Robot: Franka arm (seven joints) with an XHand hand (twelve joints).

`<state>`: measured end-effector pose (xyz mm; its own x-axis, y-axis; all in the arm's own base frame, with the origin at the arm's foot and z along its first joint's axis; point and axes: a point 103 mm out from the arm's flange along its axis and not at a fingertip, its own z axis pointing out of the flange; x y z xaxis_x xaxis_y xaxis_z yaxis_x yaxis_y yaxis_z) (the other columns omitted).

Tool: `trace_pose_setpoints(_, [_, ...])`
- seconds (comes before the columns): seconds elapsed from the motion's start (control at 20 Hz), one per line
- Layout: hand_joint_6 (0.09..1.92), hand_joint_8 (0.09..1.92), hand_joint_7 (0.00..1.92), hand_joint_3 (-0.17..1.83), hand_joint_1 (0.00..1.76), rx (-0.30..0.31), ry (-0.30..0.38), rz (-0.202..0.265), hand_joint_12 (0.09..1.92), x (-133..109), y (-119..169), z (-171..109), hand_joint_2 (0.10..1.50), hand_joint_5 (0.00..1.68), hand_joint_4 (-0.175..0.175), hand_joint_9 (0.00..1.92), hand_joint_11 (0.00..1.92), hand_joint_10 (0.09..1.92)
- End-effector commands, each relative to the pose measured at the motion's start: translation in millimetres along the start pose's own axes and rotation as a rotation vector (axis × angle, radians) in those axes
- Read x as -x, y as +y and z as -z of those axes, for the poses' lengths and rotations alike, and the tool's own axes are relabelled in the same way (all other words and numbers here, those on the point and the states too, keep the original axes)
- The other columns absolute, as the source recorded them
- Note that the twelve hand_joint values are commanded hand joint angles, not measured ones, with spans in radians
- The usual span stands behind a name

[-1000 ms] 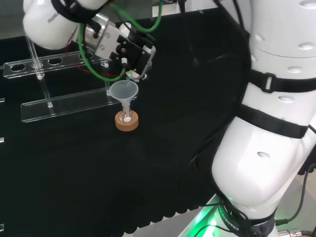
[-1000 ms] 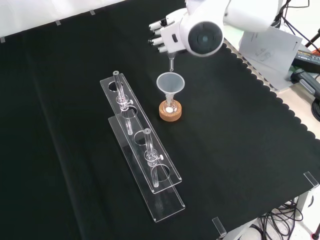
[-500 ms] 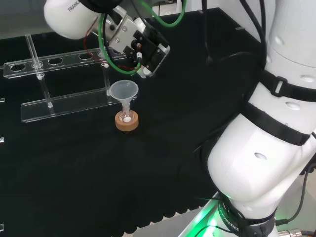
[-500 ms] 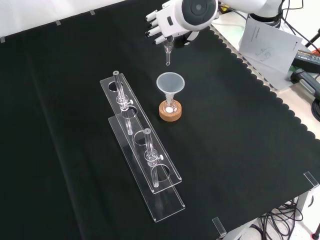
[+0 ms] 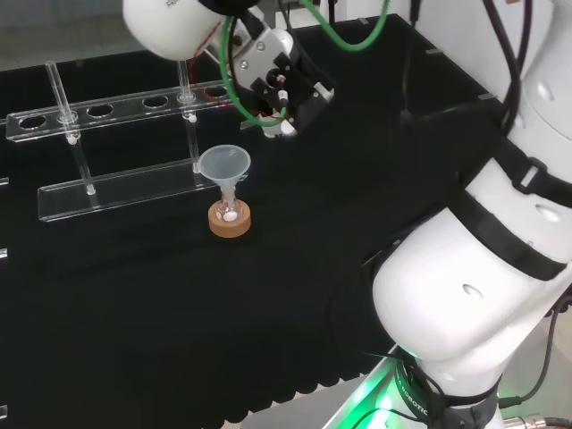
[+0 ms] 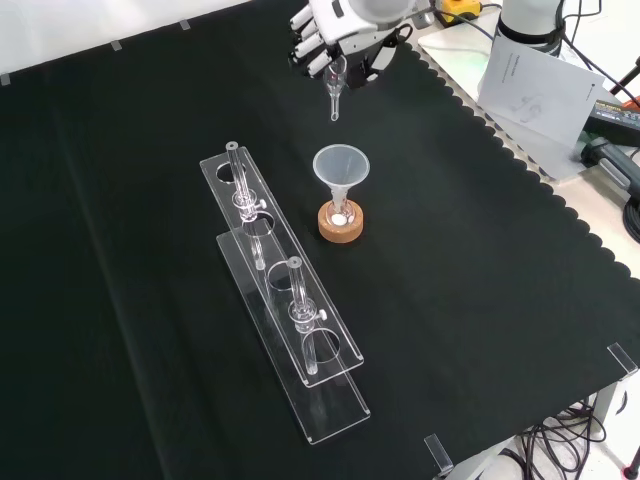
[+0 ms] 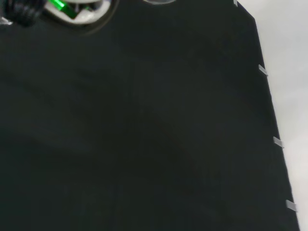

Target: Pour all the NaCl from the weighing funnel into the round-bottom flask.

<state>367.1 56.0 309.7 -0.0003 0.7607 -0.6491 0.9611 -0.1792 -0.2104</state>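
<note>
A small round-bottom flask (image 5: 230, 213) (image 6: 340, 214) stands on a cork ring (image 5: 230, 223) (image 6: 341, 228) mid-cloth, with some white powder in its bulb. A clear plastic funnel (image 5: 224, 164) (image 6: 341, 165) sits in its neck. The hand (image 5: 284, 82) (image 6: 345, 28) hangs above and beyond the flask, higher up in the front view and to the right in the head view. Its fingers are curled round a clear glass weighing funnel (image 6: 334, 92), whose thin stem points down, apart from the plastic funnel's rim.
One long clear two-tier acrylic rack (image 6: 262, 232) (image 6: 318, 395) with holes and glass rods lies left of the flask in the front view, behind it in the head view (image 5: 116, 189). Papers (image 6: 530, 85) lie past the cloth's scalloped edge. The wrist view looks at black cloth (image 7: 144, 134).
The hand has drawn back from over the plastic funnel, rightwards in the head view and upwards in the front view, carrying the weighing funnel. Flask and rack have not moved.
</note>
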Motion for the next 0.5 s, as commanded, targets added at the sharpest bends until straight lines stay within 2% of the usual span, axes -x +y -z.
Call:
trace_pose_setpoints(0.05, [0.76, 0.64, 0.64, 0.62, 1.1, 0.014, 0.101, -0.023, 1.06, 11, 2, -14, 0.7, 1.21, 0.175, 0.98, 0.72, 0.28])
trace_pose_setpoints(0.4, [0.76, 0.63, 0.64, 0.62, 1.1, 0.036, 0.212, 0.005, 1.06, 23, 10, -29, 0.7, 1.21, 0.175, 0.98, 0.7, 0.28])
trace_pose_setpoints(0.5, [0.76, 0.63, 0.64, 0.62, 1.1, 0.039, 0.206, 0.011, 1.06, 25, 14, -36, 0.7, 1.21, 0.175, 0.98, 0.7, 0.28])
